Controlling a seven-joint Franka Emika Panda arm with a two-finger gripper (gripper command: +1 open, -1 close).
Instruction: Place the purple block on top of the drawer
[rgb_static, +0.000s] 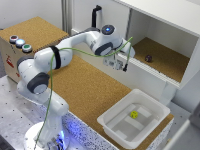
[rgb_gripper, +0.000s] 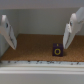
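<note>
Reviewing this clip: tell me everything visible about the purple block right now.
The purple block is a tiny dark purple, roughly cube-shaped piece, far smaller than the hand. The wrist view shows a pale ring-like mark on its facing side. It sits upright on the cork-lined floor of the white open compartment, nearer the front edge than the back wall, at the exterior view's right. Nothing touches it except that floor. The hand is open just outside the compartment, fingers apart, clear of the block.

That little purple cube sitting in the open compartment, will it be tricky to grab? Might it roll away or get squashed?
The purple block looks cube-shaped with flat faces, so it should probably sit still rather than roll. It seems solid and stiff, unlikely to squash. Being far smaller than the open gripper, it is likely light and could easily skid or twist on the cork floor if nudged off-centre.
</note>
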